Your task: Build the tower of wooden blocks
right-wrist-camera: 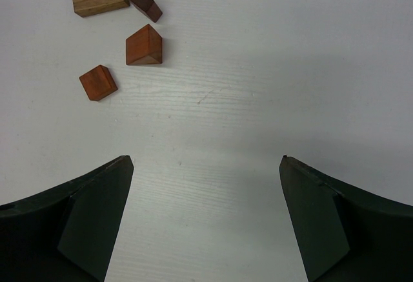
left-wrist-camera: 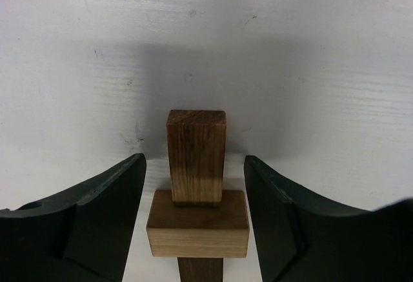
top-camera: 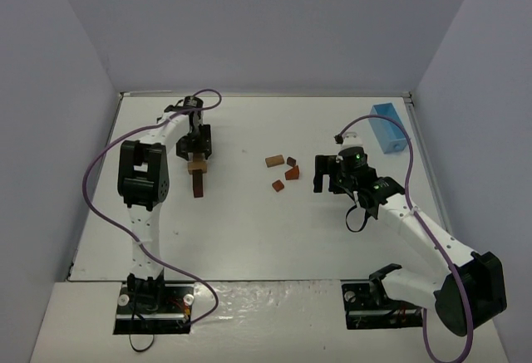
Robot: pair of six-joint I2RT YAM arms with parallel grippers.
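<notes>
My left fingers [left-wrist-camera: 106, 214] stand wide either side of the tower [left-wrist-camera: 197, 166] (placing looks done); right of the tower, my right fingers [right-wrist-camera: 93, 214], also wide, must next grasp a loose block [right-wrist-camera: 98, 82].

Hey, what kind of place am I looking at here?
Probably a robotics lab test cell: a white table boxed in by plain pale walls, two black-and-white robot arms bolted at its near edge, and small loose wooden blocks to stack.
</notes>
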